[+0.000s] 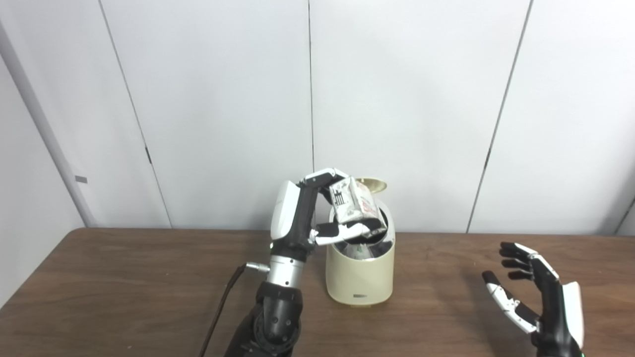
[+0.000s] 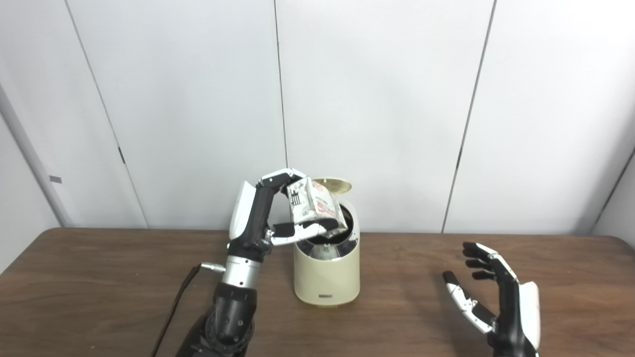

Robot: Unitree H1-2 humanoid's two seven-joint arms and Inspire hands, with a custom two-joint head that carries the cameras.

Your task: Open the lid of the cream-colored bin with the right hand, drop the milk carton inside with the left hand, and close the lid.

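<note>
The left hand point(image 1: 325, 208) is raised above the table, its fingers point(image 1: 325, 175) hooked over the top of a small white milk carton with red and black print point(image 1: 353, 201) and its thumb pressed in under the carton's lower edge, so the carton is pinched firmly between them. The carton sits tilted in that grasp, its lower corner right at the open mouth of the bin just beyond and below the hand; whether it touches the rim cannot be told.

That bin, a rounded cream-colored plastic container point(image 1: 359, 275), stands upright on the table immediately right of the left forearm. Its mouth shows a shiny metallic inner wall. The round lid point(image 1: 373, 185) is swung up at the back, standing just behind the carton's top, its pale gold underside facing forward.

Well off to the right of the bin, the right hand point(image 1: 538, 297) hovers low over the table with palm turned inward and fingers spread, grasping nothing.

A dark cable point(image 1: 221, 310) trails down beside the left wrist. Everything rests on a dark brown wooden table point(image 1: 124, 287) set against a wall of white panels point(image 1: 223, 99).
</note>
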